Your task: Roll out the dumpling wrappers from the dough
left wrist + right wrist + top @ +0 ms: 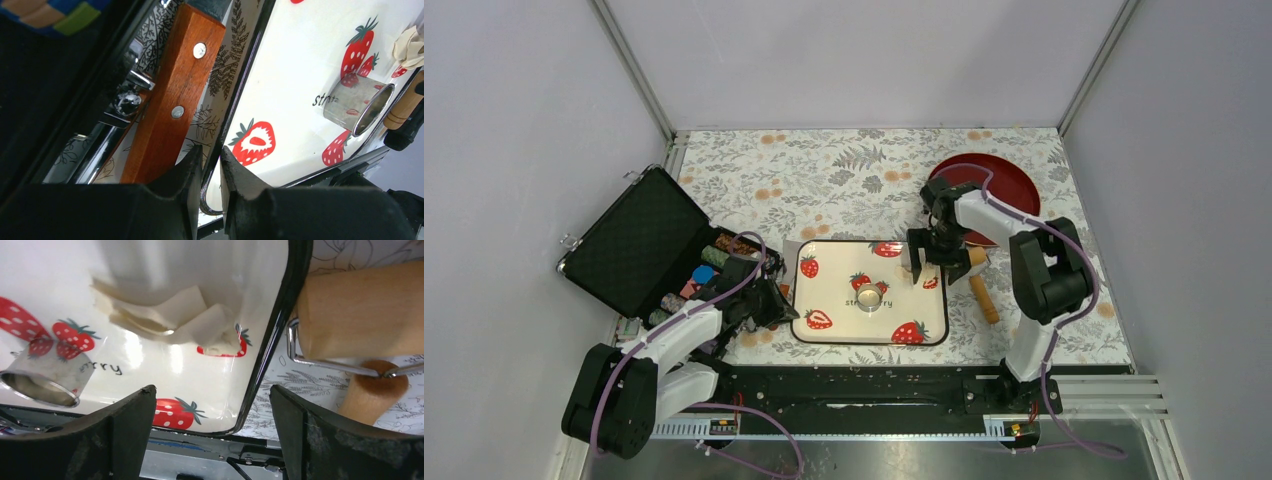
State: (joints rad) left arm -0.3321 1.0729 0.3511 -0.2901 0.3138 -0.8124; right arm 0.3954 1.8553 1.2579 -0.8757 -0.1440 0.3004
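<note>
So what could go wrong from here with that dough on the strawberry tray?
The dough lies folded over itself, so it may roll out uneven or stick together. The wooden roller rests just off the tray, close to its rim; the open right gripper could knock the tray when reaching for it.

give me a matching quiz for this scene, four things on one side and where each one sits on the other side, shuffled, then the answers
Things:
1. dough
2. ring cutter
3. wooden roller
4. red plate

Places:
a. far right corner of the tablecloth
b. middle of the strawberry tray
c. on the tablecloth, just right of the tray
d. folded up on the tray, near its right rim

Pairs: 1-d, 2-b, 3-c, 4-a
</note>
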